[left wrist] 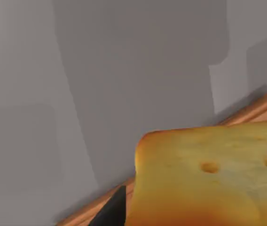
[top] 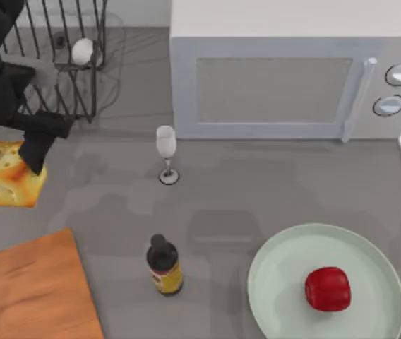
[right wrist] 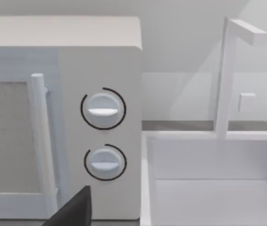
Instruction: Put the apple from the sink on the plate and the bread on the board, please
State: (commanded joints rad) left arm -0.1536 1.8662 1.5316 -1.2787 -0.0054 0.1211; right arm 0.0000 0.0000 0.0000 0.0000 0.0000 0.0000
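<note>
Holding the bread (top: pixel 6 175) in my left gripper (top: pixel 8 150), I have it raised at the far left of the table, above bare grey counter, with the board (top: pixel 31 293) nearer the front edge and apart from it in the top view. My two dark fingers (top: pixel 44 135) close on the chunk from above; one finger lies over its right upper corner, the other is cut off by the picture's left edge. The bread sits tilted, one flat edge toward the front, its spotted yellow face turned up; it is nearly cube-like, so I can make out no clear long axis. In the left wrist view the bread (left wrist: pixel 213 176) runs out of the picture at two sides, a dark fingertip (left wrist: pixel 112 212) beside it, and a strip of the board (left wrist: pixel 251 110) shows behind it, mostly hidden.

The apple (top: pixel 327 288) rests on the plate (top: pixel 278 282) at the front right, about at the plate's middle; the plate's front rim is cut off. My right arm is parked; a dark part of my right gripper (right wrist: pixel 72 209) pokes in at the edge of the right wrist view, facing the microwave (right wrist: pixel 63 84) and the sink (right wrist: pixel 208 188), and whether its fingers are apart or together I cannot tell.
</note>
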